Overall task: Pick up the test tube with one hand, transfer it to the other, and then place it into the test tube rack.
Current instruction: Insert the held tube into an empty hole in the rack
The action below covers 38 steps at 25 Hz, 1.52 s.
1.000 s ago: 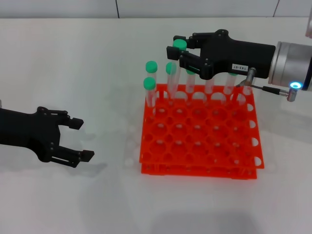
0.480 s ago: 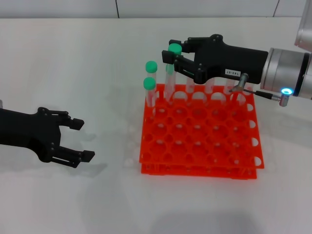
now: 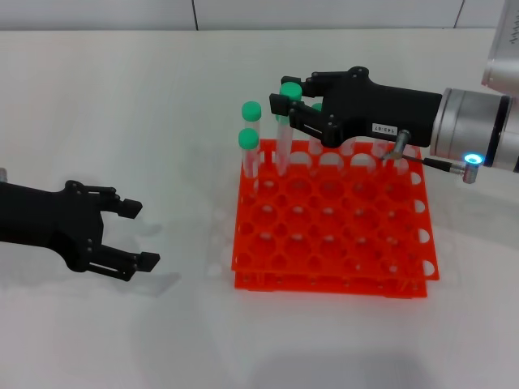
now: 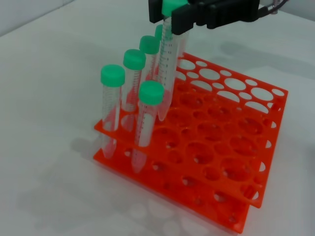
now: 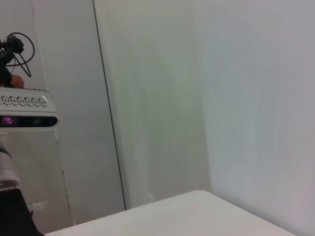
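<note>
My right gripper (image 3: 281, 93), black with a white label, is shut on the green cap of the test tube (image 3: 283, 134) above the back left part of the orange-red test tube rack (image 3: 340, 243). The tube hangs nearly upright with its tip down at a hole in the rack's second row from the back. In the left wrist view the same gripper (image 4: 170, 12) grips the tube (image 4: 166, 64) over the rack (image 4: 221, 147). Low on the left, my left gripper (image 3: 139, 233) stands open over the table, holding nothing.
Several other green-capped tubes (image 3: 250, 146) stand in the rack's back row and left column, close to the held tube. The white table (image 3: 122, 105) stretches around the rack. The right wrist view shows a wall, a camera bar (image 5: 27, 113) and a corner of the table.
My right gripper has moved left and down with the tube, bringing its tip to the rack's second row from the back. The left arm has not moved.
</note>
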{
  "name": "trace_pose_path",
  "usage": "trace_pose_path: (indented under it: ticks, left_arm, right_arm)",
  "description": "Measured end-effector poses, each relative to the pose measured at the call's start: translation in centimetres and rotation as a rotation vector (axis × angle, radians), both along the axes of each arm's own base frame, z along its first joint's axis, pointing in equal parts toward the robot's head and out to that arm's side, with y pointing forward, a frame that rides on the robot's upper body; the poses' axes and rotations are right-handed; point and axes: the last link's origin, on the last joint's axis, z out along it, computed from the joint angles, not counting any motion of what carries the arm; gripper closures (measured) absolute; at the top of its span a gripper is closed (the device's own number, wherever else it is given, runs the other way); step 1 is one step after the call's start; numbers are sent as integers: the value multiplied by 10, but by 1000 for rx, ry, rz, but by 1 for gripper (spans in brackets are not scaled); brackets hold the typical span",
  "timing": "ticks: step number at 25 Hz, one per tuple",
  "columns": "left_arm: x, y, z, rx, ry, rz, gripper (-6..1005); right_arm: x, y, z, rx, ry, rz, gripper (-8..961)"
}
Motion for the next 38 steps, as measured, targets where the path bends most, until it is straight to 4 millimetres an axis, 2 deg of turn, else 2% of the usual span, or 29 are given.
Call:
trace_pose_path:
  ticks: [38]
  left_arm:
    - [-1,0,-5,-10,-13,6,111]
  right_arm:
    - [14,0,-12,4,-52,-22,686]
